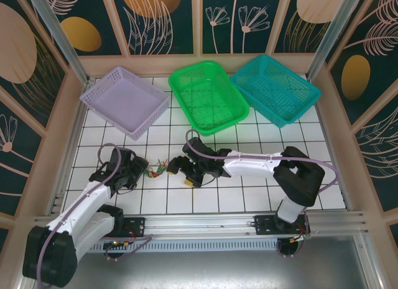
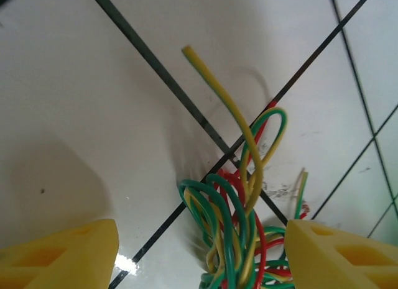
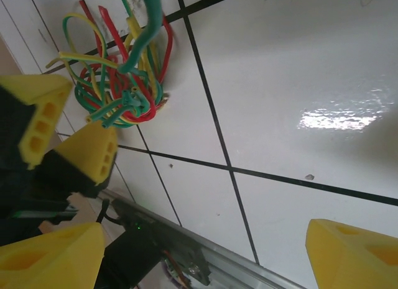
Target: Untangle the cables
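Observation:
The cables (image 1: 158, 168) are a small tangled bundle of red, green and yellow wires lying on the white tiled table between my two grippers. My left gripper (image 1: 143, 171) is down at the bundle's left side. In the left wrist view its yellow fingers (image 2: 62, 255) stand apart around the cables (image 2: 239, 233), which sit close to the right finger; one yellow wire end sticks up and away. My right gripper (image 1: 179, 175) is just right of the bundle. In the right wrist view it (image 3: 202, 258) is open over bare tile, with the cables (image 3: 118, 71) off at the upper left.
Three empty baskets stand at the back: lilac (image 1: 124, 99), green (image 1: 208, 96) and teal (image 1: 273, 89). An aluminium rail (image 1: 205, 222) runs along the near edge. The left gripper's yellow fingers (image 3: 93, 152) are beside the bundle in the right wrist view.

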You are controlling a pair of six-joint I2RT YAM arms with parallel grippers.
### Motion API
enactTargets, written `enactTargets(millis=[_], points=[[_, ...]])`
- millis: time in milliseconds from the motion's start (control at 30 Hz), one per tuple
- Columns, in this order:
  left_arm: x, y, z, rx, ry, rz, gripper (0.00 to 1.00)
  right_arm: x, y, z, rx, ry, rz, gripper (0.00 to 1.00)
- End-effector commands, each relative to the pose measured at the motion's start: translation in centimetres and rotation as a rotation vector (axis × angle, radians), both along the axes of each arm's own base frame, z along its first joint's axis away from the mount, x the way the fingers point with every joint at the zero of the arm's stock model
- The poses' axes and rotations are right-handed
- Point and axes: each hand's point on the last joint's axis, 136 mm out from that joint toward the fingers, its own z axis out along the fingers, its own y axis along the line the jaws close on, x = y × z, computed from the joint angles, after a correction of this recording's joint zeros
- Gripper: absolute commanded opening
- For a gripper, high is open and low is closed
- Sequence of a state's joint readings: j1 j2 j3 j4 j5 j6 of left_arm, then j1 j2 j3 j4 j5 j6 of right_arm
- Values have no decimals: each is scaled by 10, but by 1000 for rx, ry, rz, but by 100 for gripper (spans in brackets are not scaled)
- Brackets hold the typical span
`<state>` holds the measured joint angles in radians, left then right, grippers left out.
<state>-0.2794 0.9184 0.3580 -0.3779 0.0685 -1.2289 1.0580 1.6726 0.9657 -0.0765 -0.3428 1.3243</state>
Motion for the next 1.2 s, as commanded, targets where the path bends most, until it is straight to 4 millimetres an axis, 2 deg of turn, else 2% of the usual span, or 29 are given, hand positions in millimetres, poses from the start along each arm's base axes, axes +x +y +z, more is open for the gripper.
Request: enactTargets(millis=[0, 67, 167, 300, 333, 433, 500, 700, 767, 933, 1167], points=[[14, -11, 1, -15, -47, -4, 71, 2, 1, 8, 39, 20, -25, 84], [17, -15, -2, -4, -44, -7, 69, 3, 0, 8, 48, 23, -36, 84], [20, -20, -10, 11, -27, -21, 61, 5, 0, 8, 58, 32, -50, 83], [21, -20, -21, 46, -13, -17, 37, 7, -2, 12, 80, 45, -72, 83], [22, -20, -21, 44, -25, -14, 27, 7, -2, 12, 87, 52, -84, 82], [30, -29, -8, 3, -103, -10, 7, 11, -5, 15, 110, 58, -118, 81], [34, -38, 4, -11, -137, -21, 0, 16, -7, 17, 113, 40, -138, 80], [41, -73, 37, -54, -194, -59, 0, 31, -3, 35, 128, -55, -157, 81], [45, -86, 47, -67, -213, -71, 0, 37, -5, 33, 120, -65, -174, 81], [54, -122, 71, -98, -257, -113, 0, 58, -11, 32, 147, -52, -250, 69], [58, -166, 96, -161, -327, -155, 0, 92, -31, 45, 214, -23, -401, 44]])
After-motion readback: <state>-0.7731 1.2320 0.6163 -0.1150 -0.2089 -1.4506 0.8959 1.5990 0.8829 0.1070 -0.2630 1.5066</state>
